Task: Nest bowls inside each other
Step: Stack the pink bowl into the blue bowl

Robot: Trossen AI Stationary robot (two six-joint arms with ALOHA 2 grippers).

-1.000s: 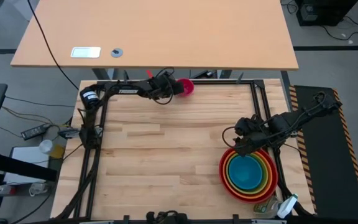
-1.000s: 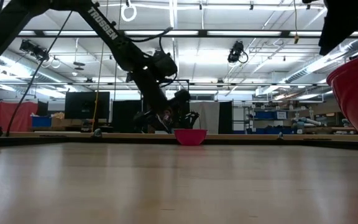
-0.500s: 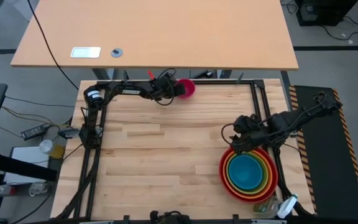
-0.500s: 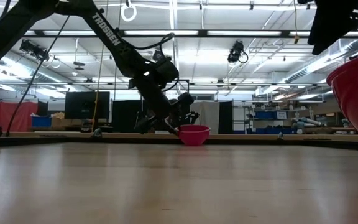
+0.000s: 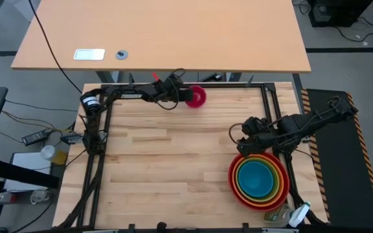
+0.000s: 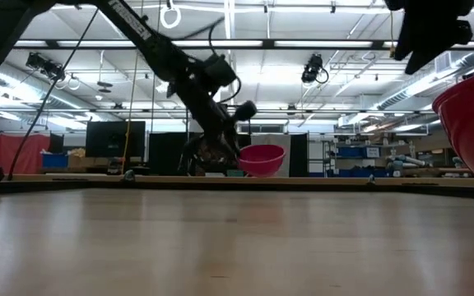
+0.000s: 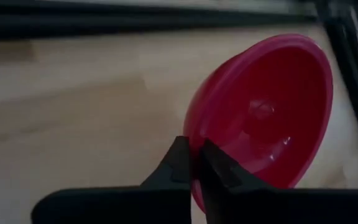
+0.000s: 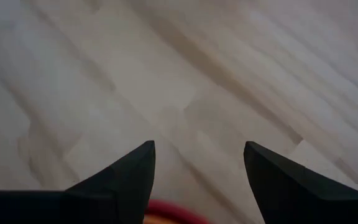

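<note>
The magenta pink bowl (image 5: 197,96) is off the table, held tilted near the far edge of the wooden table (image 5: 173,162), its mouth facing mostly upward. From table height it hangs clear of the surface. It is small, round, glossy and deep pink, with a highlight on the inner wall in the left wrist view (image 7: 272,118). The left gripper (image 7: 193,163) is clamped on its rim, one finger on the outer wall and one inside, the fingers drawn close together with the rim between them.

Near the table's right front corner sits the nested stack: the red bowl (image 5: 232,182) outermost, then the orange bowl (image 5: 237,183), the yellow bowl, the lime green bowl (image 5: 241,178) and the blue bowl (image 5: 258,180) in the centre. All five stand upright, concentric, on the table. From table height only the red bowl's wall (image 6: 471,123) shows, at the right edge.

The right gripper (image 5: 243,137) hovers just beyond the stack's far rim, above bare wood, its fingers (image 8: 126,171) spread apart and holding nothing. A sliver of the red rim shows between them in the right wrist view.

Writing: white letters on the left arm (image 6: 151,41) in the low view are partly legible, ending in "SSEN". A white label (image 5: 89,55) lies on the separate tan desk (image 5: 173,35) behind the table; its text cannot be read.
</note>
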